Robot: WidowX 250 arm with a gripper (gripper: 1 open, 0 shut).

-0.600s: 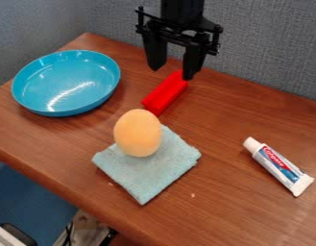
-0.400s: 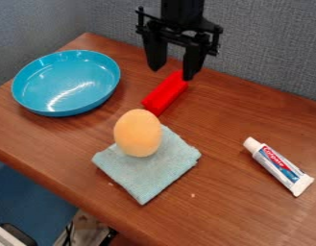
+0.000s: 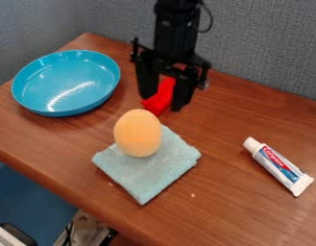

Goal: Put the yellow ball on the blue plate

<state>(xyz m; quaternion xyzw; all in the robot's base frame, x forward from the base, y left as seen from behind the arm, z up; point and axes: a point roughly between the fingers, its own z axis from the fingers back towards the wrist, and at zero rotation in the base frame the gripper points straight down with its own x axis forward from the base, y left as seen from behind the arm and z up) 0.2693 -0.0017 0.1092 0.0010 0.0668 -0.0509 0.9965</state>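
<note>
1. The biggest change is in the arm: compared with a moment ago it has come down and nearer to us, so the gripper [image 3: 164,97] now hangs low over the table [image 3: 250,101], right above the red block [image 3: 159,96] and no longer behind it at the far edge.
2. For the task, I judge this as the approach step. The arm travels toward the yellow ball [image 3: 137,133], but it is not there yet; the ball is just nearer than the gripper and apart from it.
3. The arm stands almost upright and the gripper points straight down. Its 2 dark fingers [image 3: 181,94] hang on either side of the far end of the red block. I cannot tell if they touch it.
4. The fingers are parted with a clear gap between them, and they hold nothing that I can see.
5. The blue plate [image 3: 45,104] is at the far left of the table, and nothing lies in it. It has not moved.
6. The yellow ball rests in the same place, on the pale blue-green cloth [image 3: 158,169], near the middle and toward the near edge. It is well apart from the plate.
7. A toothpaste tube [image 3: 277,164] lies at the right, untouched.
8. So the ball is still to be picked up, and all the carrying remains.
</note>
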